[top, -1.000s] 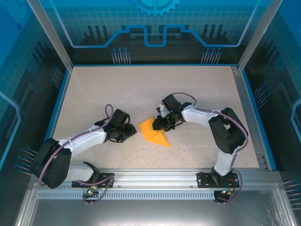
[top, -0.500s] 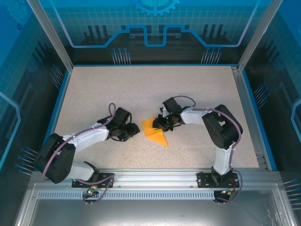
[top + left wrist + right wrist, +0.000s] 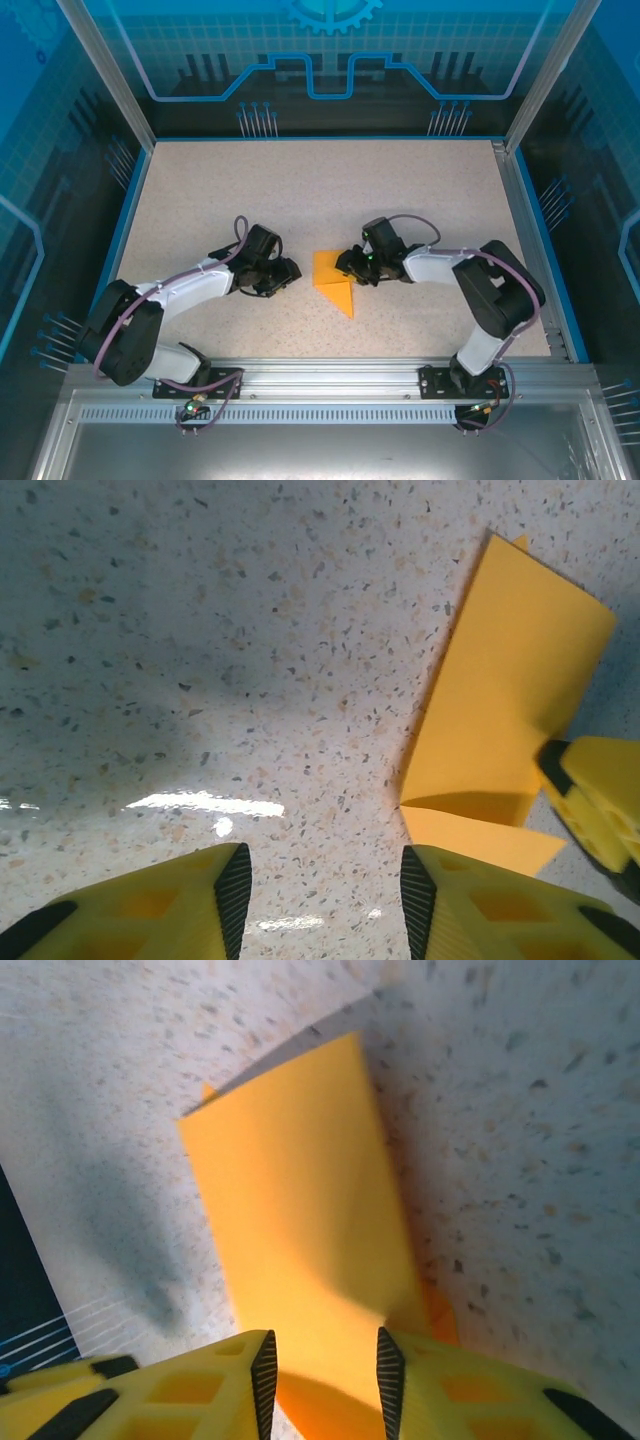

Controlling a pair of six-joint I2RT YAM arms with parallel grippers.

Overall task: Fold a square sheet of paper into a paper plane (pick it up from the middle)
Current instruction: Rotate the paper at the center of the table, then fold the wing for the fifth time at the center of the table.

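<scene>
Left gripper: I am seeing its fingers standing apart with bare speckled table between them, so it is open and holding nothing.
Left wrist view: the left gripper is pointing at the table; the orange paper is lying ahead of the fingers and off to their right, clear of both pads.
Right gripper: I am reading it as parted too, the two pads are sitting with a clear gap between them, not pinching the sheet.
Right wrist view: the right gripper is hanging right over the orange paper, which is running out from the gap between the fingers and away ahead of them.
Contact: in the left wrist view one right finger is sitting at the paper's right edge; I cannot tell whether it is pressing on it.
Orange paper: it is lying folded on the table between the two grippers, just beside the left fingertips and partly under the right ones.
Shape: I am seeing a straight-sided upper panel and a triangular point aiming toward the arm bases; one flap is standing slightly raised along a crease.
</scene>
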